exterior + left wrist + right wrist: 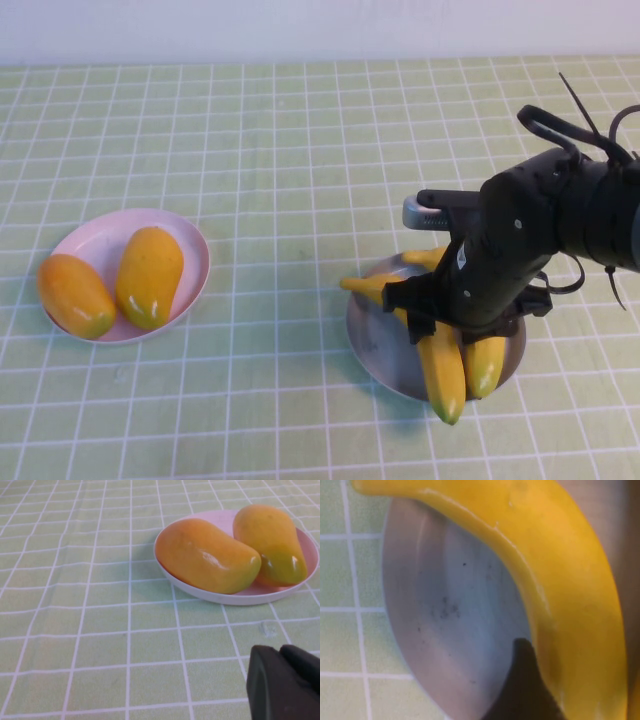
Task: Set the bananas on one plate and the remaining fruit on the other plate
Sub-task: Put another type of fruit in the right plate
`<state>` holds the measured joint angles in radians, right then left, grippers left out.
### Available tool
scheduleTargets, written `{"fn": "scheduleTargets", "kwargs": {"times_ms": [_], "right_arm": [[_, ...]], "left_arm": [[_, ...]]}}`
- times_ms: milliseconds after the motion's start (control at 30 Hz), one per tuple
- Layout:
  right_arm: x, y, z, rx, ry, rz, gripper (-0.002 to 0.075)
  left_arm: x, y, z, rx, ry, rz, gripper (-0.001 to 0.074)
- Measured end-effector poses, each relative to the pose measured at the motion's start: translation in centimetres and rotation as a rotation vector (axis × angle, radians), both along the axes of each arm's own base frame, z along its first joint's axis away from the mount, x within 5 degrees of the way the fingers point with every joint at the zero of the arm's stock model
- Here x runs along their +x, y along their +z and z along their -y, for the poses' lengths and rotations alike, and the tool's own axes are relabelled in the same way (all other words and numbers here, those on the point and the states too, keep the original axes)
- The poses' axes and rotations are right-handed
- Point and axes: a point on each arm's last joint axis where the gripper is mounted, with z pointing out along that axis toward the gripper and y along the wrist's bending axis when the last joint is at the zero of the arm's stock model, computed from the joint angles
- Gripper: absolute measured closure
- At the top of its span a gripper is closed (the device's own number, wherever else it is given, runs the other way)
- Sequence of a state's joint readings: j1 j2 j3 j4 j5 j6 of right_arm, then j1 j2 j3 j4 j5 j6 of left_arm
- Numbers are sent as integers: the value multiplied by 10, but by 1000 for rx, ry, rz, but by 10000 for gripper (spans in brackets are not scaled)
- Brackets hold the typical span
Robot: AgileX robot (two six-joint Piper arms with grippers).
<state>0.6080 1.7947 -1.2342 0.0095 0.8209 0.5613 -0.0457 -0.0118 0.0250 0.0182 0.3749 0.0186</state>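
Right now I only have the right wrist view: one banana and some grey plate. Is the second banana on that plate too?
Observer: Yes. In the high view both bananas lie side by side on the grey-blue plate, under the right gripper. Their near ends stick out past the rim.
Operator: And the other fruit?
Observer: Both mango-like fruits are on the pink plate, at the table's left.
Operator: Where is the left gripper?
Observer: Only its own wrist view shows the left gripper. It is over the cloth, apart from the pink plate.
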Motion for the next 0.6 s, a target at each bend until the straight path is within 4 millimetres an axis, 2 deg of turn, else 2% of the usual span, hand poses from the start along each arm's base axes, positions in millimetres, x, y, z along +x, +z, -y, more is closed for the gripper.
{"fn": "scheduleTargets", "kwargs": {"times_ms": [167, 300, 433, 500, 600], "right_arm": [[-2, 7, 0, 11, 0, 14, 263], [-16, 35, -2, 41, 34, 76, 302], [-42, 73, 1, 31, 120, 143, 500], [-58, 91, 6, 9, 165, 165, 627], [-79, 112, 15, -37, 217, 196, 706]], "left_arm": [[0, 0, 0, 0, 0, 0, 731], [0, 0, 0, 0, 0, 0, 731], [0, 0, 0, 0, 0, 0, 731], [0, 0, 0, 0, 0, 0, 731], [0, 0, 0, 0, 0, 0, 731]]}}
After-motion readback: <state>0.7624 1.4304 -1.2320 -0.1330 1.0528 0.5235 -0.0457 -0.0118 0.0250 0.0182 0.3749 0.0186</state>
